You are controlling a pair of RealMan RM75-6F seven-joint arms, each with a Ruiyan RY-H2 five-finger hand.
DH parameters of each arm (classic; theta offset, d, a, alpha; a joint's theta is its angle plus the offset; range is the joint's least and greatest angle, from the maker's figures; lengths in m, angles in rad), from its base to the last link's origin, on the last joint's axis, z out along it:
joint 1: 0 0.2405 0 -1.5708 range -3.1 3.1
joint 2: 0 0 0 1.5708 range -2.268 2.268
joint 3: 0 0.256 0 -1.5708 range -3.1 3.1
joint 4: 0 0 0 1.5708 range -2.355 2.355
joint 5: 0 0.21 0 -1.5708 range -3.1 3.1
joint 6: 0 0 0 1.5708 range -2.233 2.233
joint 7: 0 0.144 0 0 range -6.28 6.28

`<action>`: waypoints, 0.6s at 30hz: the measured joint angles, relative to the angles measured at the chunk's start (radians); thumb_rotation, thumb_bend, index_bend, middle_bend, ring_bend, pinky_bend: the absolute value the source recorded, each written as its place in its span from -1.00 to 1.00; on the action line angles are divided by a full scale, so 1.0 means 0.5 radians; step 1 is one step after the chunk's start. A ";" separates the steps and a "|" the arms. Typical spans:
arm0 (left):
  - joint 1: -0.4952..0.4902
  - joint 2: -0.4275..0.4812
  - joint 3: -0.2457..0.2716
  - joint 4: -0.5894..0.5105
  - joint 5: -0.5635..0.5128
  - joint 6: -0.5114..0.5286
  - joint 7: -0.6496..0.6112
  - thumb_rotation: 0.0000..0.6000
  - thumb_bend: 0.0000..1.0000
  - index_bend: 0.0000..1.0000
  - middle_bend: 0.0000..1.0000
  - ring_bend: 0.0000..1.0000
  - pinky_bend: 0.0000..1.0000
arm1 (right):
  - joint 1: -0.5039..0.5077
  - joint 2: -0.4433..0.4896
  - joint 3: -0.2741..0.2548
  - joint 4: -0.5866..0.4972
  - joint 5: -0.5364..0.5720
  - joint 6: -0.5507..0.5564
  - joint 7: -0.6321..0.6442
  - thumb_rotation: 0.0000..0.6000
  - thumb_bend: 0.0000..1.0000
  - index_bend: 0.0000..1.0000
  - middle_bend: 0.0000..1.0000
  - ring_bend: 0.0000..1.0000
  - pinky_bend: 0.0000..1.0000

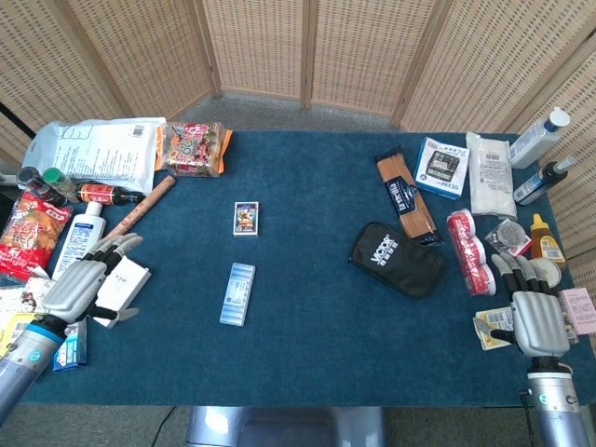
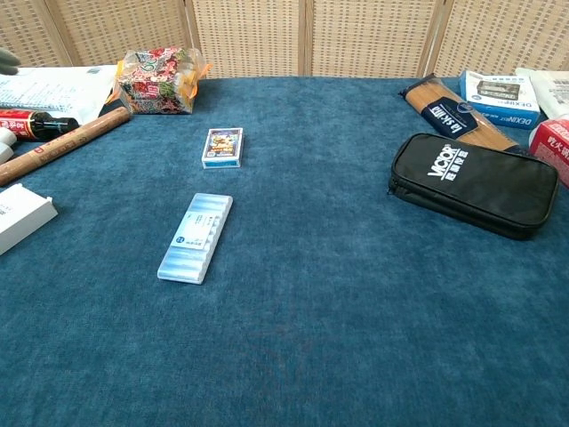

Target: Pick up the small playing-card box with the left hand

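Note:
The small playing-card box (image 1: 246, 219) (image 2: 222, 147) lies flat on the blue tablecloth, left of centre, picture side up. My left hand (image 1: 87, 282) hovers open over the white carton at the table's left edge, fingers spread, well short of the card box. A blurred fingertip (image 2: 7, 60) of it shows at the far left of the chest view. My right hand (image 1: 532, 314) is open and empty at the right front edge.
A pale blue flat case (image 1: 237, 293) (image 2: 196, 237) lies just in front of the card box. A white carton (image 1: 119, 287), a brown tube (image 1: 138, 211), bottles and snack bags (image 1: 193, 148) crowd the left. A black pouch (image 1: 398, 259), spaghetti pack (image 1: 404, 196) and boxes sit on the right.

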 measured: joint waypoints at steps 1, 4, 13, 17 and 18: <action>-0.022 -0.020 -0.012 0.017 -0.032 -0.028 0.016 1.00 -0.91 -1.00 -1.00 -1.00 -1.00 | -0.002 0.004 0.000 -0.004 -0.004 0.002 0.000 1.00 -0.77 -1.00 -0.99 -1.00 -1.00; -0.099 -0.110 -0.049 0.093 -0.137 -0.115 0.095 1.00 -0.91 -1.00 -1.00 -1.00 -1.00 | -0.009 0.013 0.000 -0.008 -0.013 0.011 0.006 1.00 -0.77 -1.00 -1.00 -1.00 -1.00; -0.342 -0.442 -0.178 0.390 -0.428 -0.298 0.321 1.00 -0.91 -1.00 -1.00 -1.00 -1.00 | -0.054 0.034 0.003 0.025 -0.004 0.044 0.073 1.00 -0.77 -1.00 -0.99 -1.00 -1.00; -0.469 -0.576 -0.234 0.528 -0.585 -0.387 0.437 0.92 -0.91 -1.00 -0.95 -1.00 -1.00 | -0.081 0.045 0.005 0.050 0.012 0.058 0.107 1.00 -0.77 -1.00 -0.99 -1.00 -1.00; -0.496 -0.603 -0.246 0.554 -0.616 -0.403 0.459 0.90 -0.91 -1.00 -0.88 -1.00 -1.00 | -0.086 0.049 0.006 0.056 0.019 0.060 0.116 1.00 -0.77 -1.00 -0.99 -1.00 -1.00</action>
